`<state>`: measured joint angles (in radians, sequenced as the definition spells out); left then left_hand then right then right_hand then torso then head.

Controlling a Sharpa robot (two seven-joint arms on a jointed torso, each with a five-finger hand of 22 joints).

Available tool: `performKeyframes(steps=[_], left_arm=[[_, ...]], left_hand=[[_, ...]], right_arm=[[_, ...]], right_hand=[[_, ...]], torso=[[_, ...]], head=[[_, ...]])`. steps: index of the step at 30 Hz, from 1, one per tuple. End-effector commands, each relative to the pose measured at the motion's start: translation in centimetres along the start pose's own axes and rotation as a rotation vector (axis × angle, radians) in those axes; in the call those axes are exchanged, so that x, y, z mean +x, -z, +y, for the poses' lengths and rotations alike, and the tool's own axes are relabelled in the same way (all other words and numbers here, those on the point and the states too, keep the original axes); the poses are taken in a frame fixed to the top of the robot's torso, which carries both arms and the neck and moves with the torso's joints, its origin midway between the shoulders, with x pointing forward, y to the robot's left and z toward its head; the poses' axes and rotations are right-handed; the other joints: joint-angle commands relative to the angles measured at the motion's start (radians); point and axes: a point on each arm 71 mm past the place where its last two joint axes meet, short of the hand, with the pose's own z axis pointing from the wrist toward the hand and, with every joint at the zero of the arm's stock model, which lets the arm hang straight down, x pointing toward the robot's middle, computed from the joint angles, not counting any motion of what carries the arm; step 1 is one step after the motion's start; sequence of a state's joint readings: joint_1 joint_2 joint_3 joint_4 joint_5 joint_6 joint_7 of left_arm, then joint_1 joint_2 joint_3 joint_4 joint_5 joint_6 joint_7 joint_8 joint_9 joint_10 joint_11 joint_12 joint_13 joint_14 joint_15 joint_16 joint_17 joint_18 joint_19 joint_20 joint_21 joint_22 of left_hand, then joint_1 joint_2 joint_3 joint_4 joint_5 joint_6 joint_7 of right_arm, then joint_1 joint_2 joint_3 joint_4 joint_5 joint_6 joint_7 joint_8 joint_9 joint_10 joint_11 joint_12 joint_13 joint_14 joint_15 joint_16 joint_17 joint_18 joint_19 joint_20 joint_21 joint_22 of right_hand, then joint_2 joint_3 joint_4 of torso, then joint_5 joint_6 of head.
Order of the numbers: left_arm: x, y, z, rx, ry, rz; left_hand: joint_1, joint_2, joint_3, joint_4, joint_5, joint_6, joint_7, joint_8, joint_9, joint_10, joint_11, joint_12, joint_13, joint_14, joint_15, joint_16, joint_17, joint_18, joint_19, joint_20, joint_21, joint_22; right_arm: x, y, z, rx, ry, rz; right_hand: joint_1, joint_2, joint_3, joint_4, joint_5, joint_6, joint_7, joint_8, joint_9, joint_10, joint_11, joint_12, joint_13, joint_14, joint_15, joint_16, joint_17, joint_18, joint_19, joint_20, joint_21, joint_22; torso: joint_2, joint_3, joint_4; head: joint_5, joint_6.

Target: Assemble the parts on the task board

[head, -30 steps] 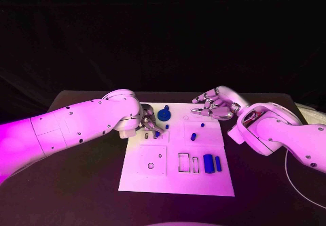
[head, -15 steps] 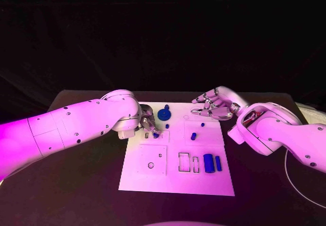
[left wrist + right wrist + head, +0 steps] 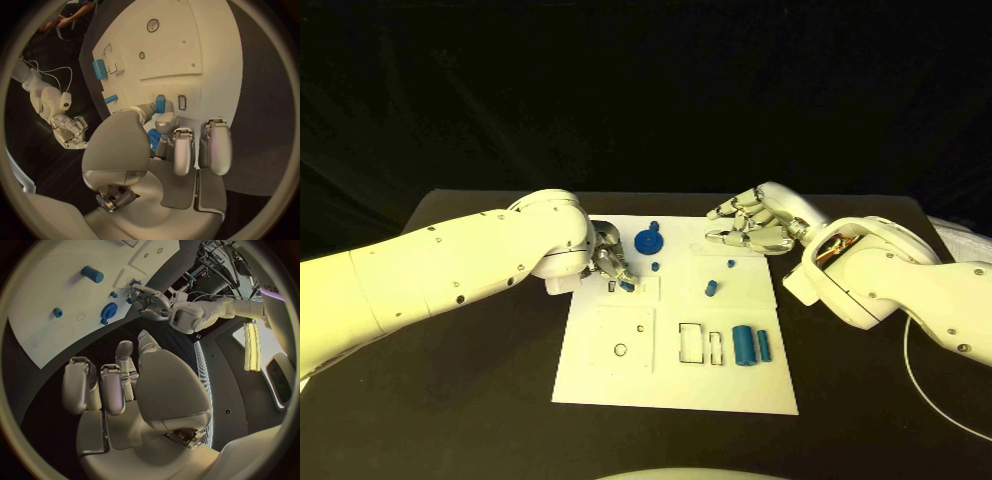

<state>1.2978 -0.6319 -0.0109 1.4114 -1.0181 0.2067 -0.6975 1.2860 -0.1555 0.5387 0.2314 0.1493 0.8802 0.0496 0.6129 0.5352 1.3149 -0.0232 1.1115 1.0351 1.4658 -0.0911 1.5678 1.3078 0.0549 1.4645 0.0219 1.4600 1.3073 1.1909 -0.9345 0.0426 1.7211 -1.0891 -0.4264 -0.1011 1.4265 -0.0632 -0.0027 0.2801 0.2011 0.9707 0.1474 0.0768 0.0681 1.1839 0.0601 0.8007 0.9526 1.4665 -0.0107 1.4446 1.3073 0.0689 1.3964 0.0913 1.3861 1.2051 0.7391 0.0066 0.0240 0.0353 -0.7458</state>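
My left robot hand [image 3: 609, 262] pinches a small blue part [image 3: 160, 104] above the white task board [image 3: 733, 385]. My right robot hand [image 3: 750, 227] hovers at the board's far edge, fingers curled, holding nothing.

Blue parts [image 3: 743, 346] on white task board [image 3: 733, 385]

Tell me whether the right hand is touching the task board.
Apart: the right wrist view shows the right hand curled over dark table, clear of the task board.
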Motion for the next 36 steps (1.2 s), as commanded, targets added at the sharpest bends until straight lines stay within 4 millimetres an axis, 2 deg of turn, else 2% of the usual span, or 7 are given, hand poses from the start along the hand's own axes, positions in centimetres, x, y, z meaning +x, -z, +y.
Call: performKeyframes(steps=[1, 20, 27, 36], left_arm=[[-0.1, 0.1, 0.2, -0.028, 0.031, -0.026], [0.5, 0.1, 0.0, -0.030, 0.029, -0.057], [1.0, -0.1, 0.0, -0.046, -0.003, -0.033], [1.3, -0.2, 0.7, -0.067, -0.033, -0.006]], left_hand=[[-0.009, 0.002, 0.155, -0.147, 0.001, 0.005, 0.000, 0.031, 0.084, 0.008, -0.002, 0.001, 0.004, 0.105, 0.008, 0.003, 0.263, -0.011, 0.014, 0.007, 0.002, 0.071], [-0.032, 0.005, 0.183, -0.159, 0.001, 0.004, -0.001, 0.044, 0.097, 0.013, -0.003, 0.004, 0.005, 0.105, 0.007, 0.003, 0.263, -0.014, 0.021, 0.005, 0.009, 0.085], [-0.036, 0.005, 0.188, -0.161, 0.001, 0.003, -0.002, 0.047, 0.100, 0.012, -0.003, 0.003, 0.002, 0.105, 0.007, 0.003, 0.263, -0.014, 0.022, 0.005, 0.010, 0.085], [-0.040, 0.005, 0.192, -0.164, 0.001, 0.001, -0.002, 0.050, 0.103, 0.012, -0.003, 0.001, 0.000, 0.105, 0.007, 0.003, 0.263, -0.014, 0.022, 0.005, 0.010, 0.087]], right_arm=[[0.2, 0.0, 0.0, -0.004, 0.000, 0.013], [0.3, 0.0, -0.1, -0.005, -0.006, 0.020], [0.4, 0.0, -0.1, -0.004, -0.007, 0.025], [0.4, 0.0, -0.2, -0.003, -0.007, 0.029]], right_hand=[[-0.009, 0.001, -0.005, 0.001, 0.007, 0.005, 0.000, 0.002, 0.001, -0.006, 0.000, -0.003, -0.002, 0.058, -0.006, -0.006, 0.072, 0.006, -0.002, -0.002, -0.004, -0.001], [-0.017, 0.004, -0.011, 0.006, 0.008, 0.006, 0.000, 0.002, 0.000, -0.006, 0.000, -0.002, -0.003, 0.058, -0.006, -0.006, 0.072, 0.006, -0.002, -0.003, -0.004, -0.001], [-0.017, 0.004, -0.011, 0.006, 0.008, 0.006, 0.000, 0.002, 0.000, -0.006, 0.000, -0.002, -0.003, 0.058, -0.006, -0.006, 0.072, 0.006, -0.002, -0.003, -0.004, -0.001], [-0.019, 0.005, -0.012, 0.006, 0.008, 0.006, 0.000, 0.001, 0.000, -0.005, 0.000, 0.000, -0.002, 0.058, -0.006, -0.006, 0.072, 0.006, -0.002, -0.003, -0.004, -0.001]], torso=[[-0.001, 0.0004, -0.0006], [0.000, -0.0004, 0.0010], [0.001, -0.0006, -0.0026], [0.001, 0.0001, -0.0006]], head=[[0.000, 0.001], [0.005, -0.003], [0.009, -0.004], [0.010, -0.007]])
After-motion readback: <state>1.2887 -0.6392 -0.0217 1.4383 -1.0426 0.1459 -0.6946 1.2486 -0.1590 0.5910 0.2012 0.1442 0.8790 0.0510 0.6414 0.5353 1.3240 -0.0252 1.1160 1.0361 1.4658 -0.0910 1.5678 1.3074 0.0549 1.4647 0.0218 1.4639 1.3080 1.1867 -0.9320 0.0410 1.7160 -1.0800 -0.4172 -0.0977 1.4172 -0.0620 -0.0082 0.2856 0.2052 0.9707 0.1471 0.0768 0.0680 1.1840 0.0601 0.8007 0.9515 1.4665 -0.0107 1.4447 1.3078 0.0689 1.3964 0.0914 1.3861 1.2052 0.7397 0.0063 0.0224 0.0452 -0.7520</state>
